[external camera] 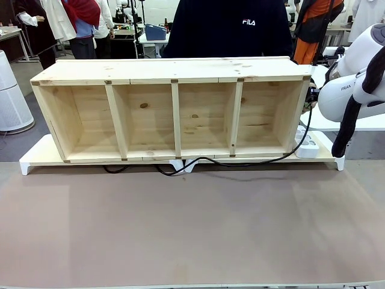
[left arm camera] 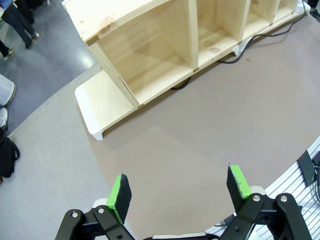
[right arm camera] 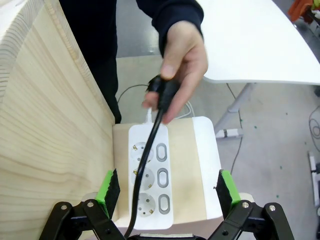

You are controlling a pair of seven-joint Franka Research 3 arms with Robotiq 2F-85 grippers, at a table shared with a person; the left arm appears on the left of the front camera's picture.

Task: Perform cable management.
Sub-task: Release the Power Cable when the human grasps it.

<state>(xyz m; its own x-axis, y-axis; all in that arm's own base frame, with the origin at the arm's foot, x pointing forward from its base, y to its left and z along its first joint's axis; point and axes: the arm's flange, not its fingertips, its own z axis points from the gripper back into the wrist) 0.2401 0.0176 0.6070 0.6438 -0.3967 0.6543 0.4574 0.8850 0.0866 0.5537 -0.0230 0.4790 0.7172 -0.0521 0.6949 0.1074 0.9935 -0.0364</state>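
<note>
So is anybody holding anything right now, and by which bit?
Only the person's hand holds something: the black cable, pinched at its plug end above the power strip. Both robots' fingers are open, holding nothing.

The front view looks level across the surface at the wooden shelf. The left wrist view looks down from high behind its pincer, the same shelf far ahead. The right wrist view hangs close above the power strip between its pincer's fingers.

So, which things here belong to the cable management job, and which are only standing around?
Job:
- thin glossy black cable, its end held in the person's hand
- white three-socket power strip
- open right gripper

Around:
- pale four-compartment wooden shelf
- white table
</note>
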